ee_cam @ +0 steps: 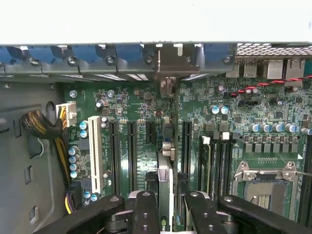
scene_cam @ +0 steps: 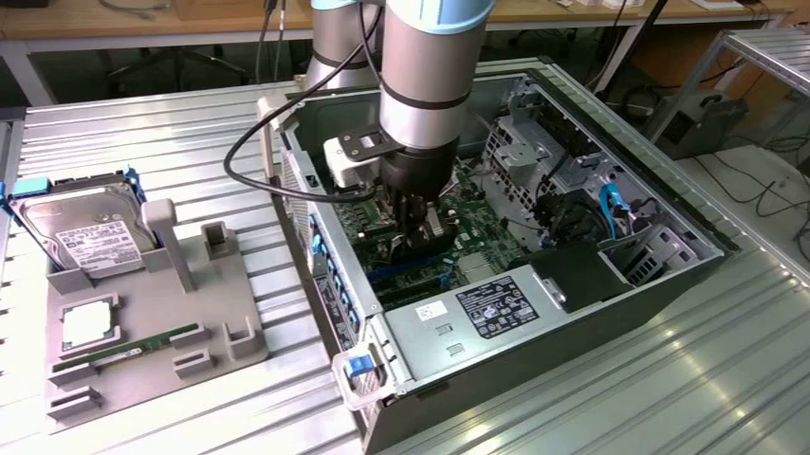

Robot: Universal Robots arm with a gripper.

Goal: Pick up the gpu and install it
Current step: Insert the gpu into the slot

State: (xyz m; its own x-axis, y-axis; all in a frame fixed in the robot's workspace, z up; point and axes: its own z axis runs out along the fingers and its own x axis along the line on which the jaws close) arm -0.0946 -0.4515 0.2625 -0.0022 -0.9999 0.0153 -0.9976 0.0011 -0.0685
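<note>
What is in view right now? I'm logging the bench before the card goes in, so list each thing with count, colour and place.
computer case: one, grey, open, on the ribbed table.
motherboard: one, green, inside the case.
gpu: one, seen edge-on, upright between the gripper fingers above the slots.
hard drive: one, silver with white label, on the grey fixture at the exterior view's left.
memory stick: one, green, on the same fixture.
gripper: one, black, shut on the gpu inside the case.

case walls (scene_cam: 332,248) hemming fingers (ee_cam: 146,209), slots (ee_cam: 131,146) alongside
</note>
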